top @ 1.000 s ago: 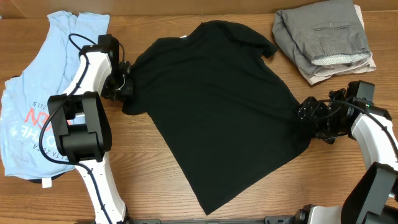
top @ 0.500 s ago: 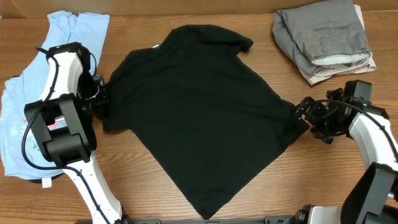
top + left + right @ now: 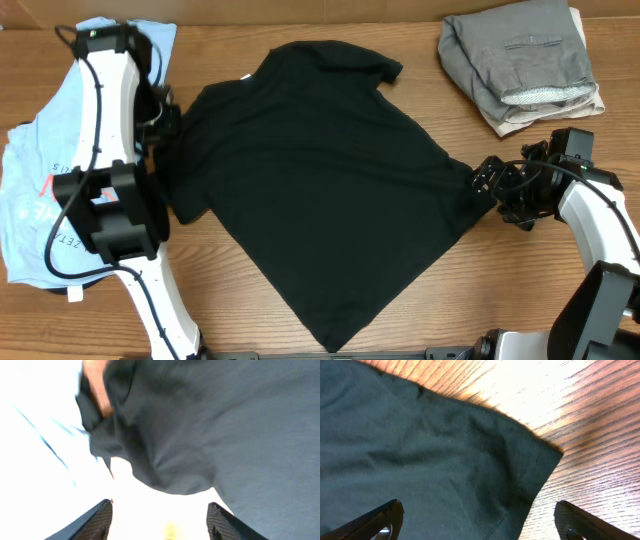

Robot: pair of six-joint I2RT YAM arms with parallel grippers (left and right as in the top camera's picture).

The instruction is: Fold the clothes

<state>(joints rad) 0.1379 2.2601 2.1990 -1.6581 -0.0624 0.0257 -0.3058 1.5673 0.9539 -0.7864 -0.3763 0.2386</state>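
1. Two arms were out over the table (image 3: 250,300), one on each side of the black T-shirt (image 3: 330,190), which lay spread flat mid-table.
2. The left arm (image 3: 100,120) climbed from its base on the robot's side up to the back-left corner. It then doubled back down, so the left gripper (image 3: 165,125) sat right at the shirt's left edge, up by the shoulder.
3. Its wrist cam was badly washed out. You could still see both fingers (image 3: 102,517) at the bottom of the frame, spread wide with nothing between them and bunched dark cloth just ahead.
4. The right arm (image 3: 600,215) came in from the right, elbow bent, with the right gripper (image 3: 497,190) pointing left at the shirt.
5. Those fingers (image 3: 380,517) were wide apart too. The hem corner (image 3: 540,455) lay flat on the wood ahead of the gap, not pinched.
6. The shirt sat on a diagonal. Its neck, with a small white tag (image 3: 245,77), pointed back-left and the hem pointed front-right, so the long axis ran along that line. One sleeve (image 3: 385,68) reached toward the back edge.
7. The light blue shirt (image 3: 30,200) was rumpled at the far left, partly under the left arm, with red-and-white lettering showing.
8. Some folded grey clothes (image 3: 520,60) sat in the back-right corner, well apart from everything else.
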